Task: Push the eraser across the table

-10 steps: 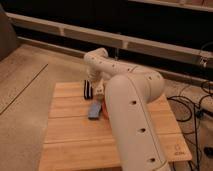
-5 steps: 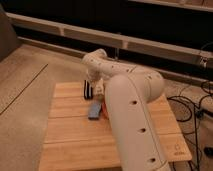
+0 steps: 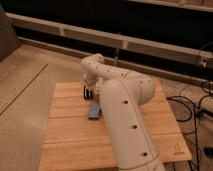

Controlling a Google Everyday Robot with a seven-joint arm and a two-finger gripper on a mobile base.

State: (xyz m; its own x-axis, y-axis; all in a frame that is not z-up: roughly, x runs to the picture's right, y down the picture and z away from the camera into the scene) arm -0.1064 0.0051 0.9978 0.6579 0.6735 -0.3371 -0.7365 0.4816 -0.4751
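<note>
My white arm reaches from the lower right over the light wooden table [image 3: 65, 135] to its far left part. The gripper [image 3: 88, 93] points down there, close to a dark striped thing that stands on the table. I cannot make out for sure whether that dark striped thing is the eraser. A flat blue block [image 3: 93, 110] lies on the table just in front of the gripper, close to the arm.
The arm's thick white link [image 3: 125, 125] covers the middle and right of the table. Black cables [image 3: 192, 107] lie on the floor to the right. A low ledge and dark wall [image 3: 125, 42] run behind the table. Bare floor lies to the left.
</note>
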